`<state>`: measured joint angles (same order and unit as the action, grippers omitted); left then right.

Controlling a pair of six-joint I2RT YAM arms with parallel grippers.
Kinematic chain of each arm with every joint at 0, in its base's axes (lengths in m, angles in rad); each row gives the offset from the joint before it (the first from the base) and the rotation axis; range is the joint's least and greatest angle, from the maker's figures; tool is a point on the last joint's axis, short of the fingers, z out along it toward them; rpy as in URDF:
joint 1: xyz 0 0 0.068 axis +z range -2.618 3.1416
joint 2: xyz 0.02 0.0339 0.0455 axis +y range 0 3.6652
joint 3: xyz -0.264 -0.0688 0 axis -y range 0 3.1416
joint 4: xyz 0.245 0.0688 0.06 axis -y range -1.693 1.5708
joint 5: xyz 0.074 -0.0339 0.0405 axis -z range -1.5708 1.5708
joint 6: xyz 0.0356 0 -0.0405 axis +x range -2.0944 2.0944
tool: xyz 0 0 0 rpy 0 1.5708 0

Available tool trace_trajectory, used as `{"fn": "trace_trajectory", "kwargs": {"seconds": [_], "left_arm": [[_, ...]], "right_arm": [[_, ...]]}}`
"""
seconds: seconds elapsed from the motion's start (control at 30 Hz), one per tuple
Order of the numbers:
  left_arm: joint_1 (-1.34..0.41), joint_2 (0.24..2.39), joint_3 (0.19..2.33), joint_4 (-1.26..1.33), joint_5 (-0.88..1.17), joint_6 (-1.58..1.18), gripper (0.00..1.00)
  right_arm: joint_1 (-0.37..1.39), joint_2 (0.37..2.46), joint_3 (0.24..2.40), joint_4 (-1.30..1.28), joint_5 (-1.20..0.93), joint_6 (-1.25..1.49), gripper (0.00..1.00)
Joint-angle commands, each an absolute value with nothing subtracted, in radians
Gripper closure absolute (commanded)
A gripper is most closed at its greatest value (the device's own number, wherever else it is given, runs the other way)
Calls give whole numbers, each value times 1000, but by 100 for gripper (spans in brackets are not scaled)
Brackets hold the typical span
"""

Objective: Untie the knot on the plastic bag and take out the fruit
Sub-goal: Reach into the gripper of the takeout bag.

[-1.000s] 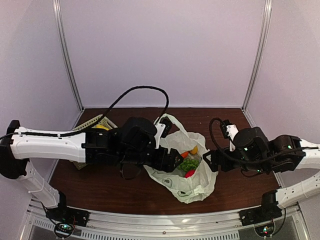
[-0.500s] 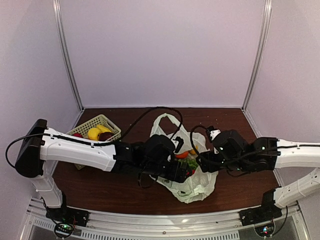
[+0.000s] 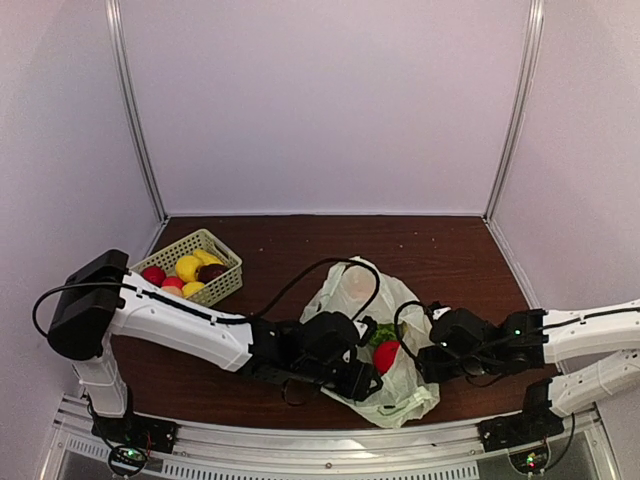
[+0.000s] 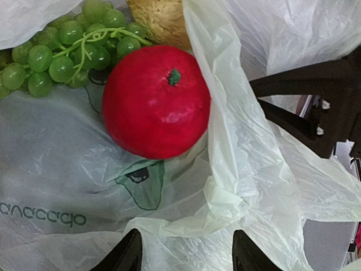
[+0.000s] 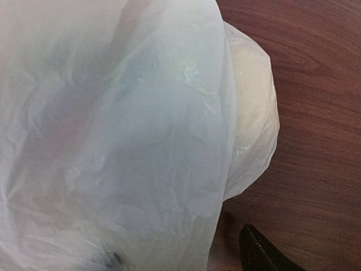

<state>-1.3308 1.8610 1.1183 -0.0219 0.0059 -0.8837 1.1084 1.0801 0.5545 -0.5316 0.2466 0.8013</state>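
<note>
Right now my left gripper [image 4: 187,257] stands partly open. Its two fingertips are apart at the bottom of its wrist view, and a crumpled fold of the plastic bag [image 3: 345,290] rim lies loosely between them, not squeezed flat.

Just ahead of those tips, inside the bag's gaping mouth, a round red fruit [image 4: 155,101] with a small green stem spot rests on the printed plastic. Beyond it and to this gripper's left, a bunch of green grapes [image 4: 62,51] lies right against it. A pale tan piece [image 4: 161,20] shows farther ahead, partly under a fold.

My right gripper [image 3: 420,360] comes in from the opposite side of the bag, its dark fingers pointing toward the red fruit with bag plastic in the wide gap between them. They are closing but do not clamp that plastic yet. Its own wrist view is almost all translucent plastic, with one fingertip at the bottom and the brown table [image 5: 316,84] to its right.

From above, the red fruit sits between the two grippers. Well behind the left gripper, beside its arm, a slotted basket [image 3: 225,285] holds yellow, red and dark pieces.
</note>
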Motion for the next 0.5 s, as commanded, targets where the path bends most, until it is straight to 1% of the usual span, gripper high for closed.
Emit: {"fn": "trace_trajectory", "kwargs": {"seconds": [0.0, 0.07, 0.1, 0.17, 0.23, 0.37, 0.47], "left_arm": [[-1344, 1871, 1093, 54, 60, -873, 46], [-1344, 1867, 1091, 44, 56, -875, 46], [-1344, 1861, 1095, 34, 45, -874, 46], [-1344, 1843, 1111, 10, 19, -873, 45], [-1343, 1830, 1138, -11, -30, -868, 43], [-1319, 1842, 1189, -32, -49, -893, 36], [-1295, 1858, 1209, -20, -63, -919, 35]], "right_arm": [[1106, 1071, 514, -515, 209, 850, 38], [1106, 1088, 508, -496, 196, 851, 46], [1106, 1096, 508, -490, 193, 850, 54], [1106, 1106, 513, -483, 191, 848, 72], [1106, 1108, 517, -481, 192, 845, 83], [1105, 1104, 520, -481, 190, 836, 99], [1106, 1101, 518, -488, 189, 834, 100]]}}
